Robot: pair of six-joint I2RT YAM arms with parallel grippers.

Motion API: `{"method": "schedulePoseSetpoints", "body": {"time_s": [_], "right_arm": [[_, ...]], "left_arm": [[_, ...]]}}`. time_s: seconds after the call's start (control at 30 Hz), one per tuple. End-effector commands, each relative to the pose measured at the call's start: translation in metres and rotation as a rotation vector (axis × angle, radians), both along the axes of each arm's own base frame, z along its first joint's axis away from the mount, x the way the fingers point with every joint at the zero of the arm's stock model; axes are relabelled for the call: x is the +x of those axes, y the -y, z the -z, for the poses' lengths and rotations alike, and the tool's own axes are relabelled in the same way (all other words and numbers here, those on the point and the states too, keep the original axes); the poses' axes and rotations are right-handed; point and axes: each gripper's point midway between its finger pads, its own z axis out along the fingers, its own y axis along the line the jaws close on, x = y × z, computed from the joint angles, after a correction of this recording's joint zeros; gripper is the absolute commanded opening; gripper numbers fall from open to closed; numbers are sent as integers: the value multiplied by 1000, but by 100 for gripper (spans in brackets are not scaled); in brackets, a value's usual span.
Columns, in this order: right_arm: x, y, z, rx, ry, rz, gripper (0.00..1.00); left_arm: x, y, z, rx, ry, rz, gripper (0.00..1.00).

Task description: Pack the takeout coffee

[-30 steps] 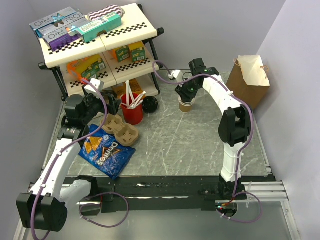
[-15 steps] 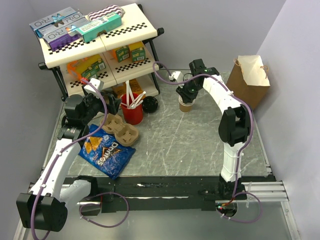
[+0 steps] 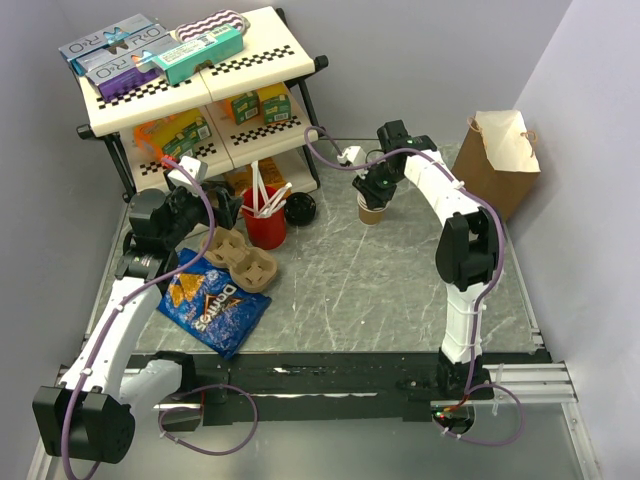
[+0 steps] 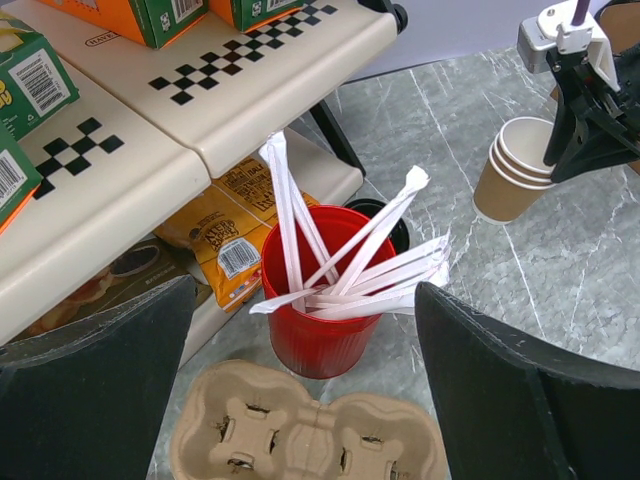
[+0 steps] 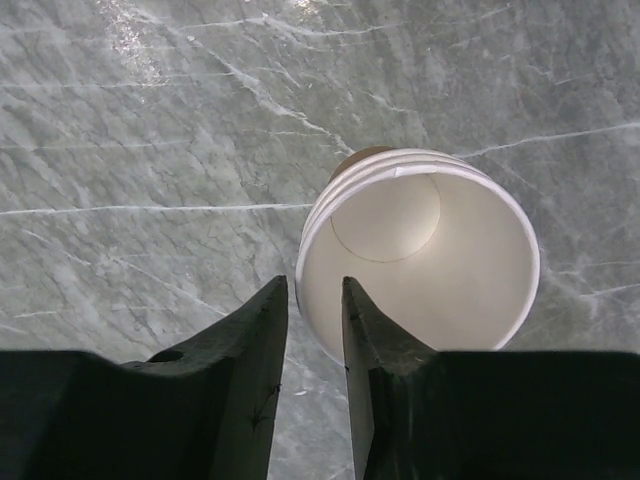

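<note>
Black cup lids lie by the shelf foot right of the red cup. A stack of lidless tan cups [image 3: 372, 211] [image 4: 512, 172] sits mid-table. My right gripper [image 3: 376, 188] [image 5: 315, 287] hangs over that stack [image 5: 420, 260]. Its jaws are narrow and straddle the left rim, one finger inside and one outside, with a slit of marble still showing beside the rim. My left gripper [image 3: 222, 212] [image 4: 305, 400] is wide open and holds nothing, above the cardboard cup carrier [image 4: 300, 440] and facing the red cup of white sticks [image 4: 325, 300].
A two-tier checkered shelf [image 3: 250, 60] with boxes fills the back left. A blue chips bag [image 3: 212, 305] lies near the left arm beside the carrier [image 3: 243, 260]. A brown paper bag [image 3: 500, 160] stands at the back right. Orange snack packets [image 4: 225, 235] lie under the shelf.
The right jaws have narrowed around the rim of the lidless cup stack, and the wrist has edged slightly left. The left arm has stayed still.
</note>
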Motion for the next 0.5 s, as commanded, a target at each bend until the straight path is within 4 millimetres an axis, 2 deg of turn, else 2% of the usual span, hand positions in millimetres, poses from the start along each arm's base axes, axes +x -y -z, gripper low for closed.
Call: {"method": "schedulePoseSetpoints", "body": {"time_s": [0.0,0.23,0.47], "right_arm": [[5,1,-11,3,31,-20,34],[6,0,-13,7,33,-23,30],[6,1,-18,17,42,-18,20]], "left_arm": [[-1,2,-14,-11,50,8,97],[0,3,-14,-11,50,11,97],[-1,2,-14,-12,52,9,97]]}}
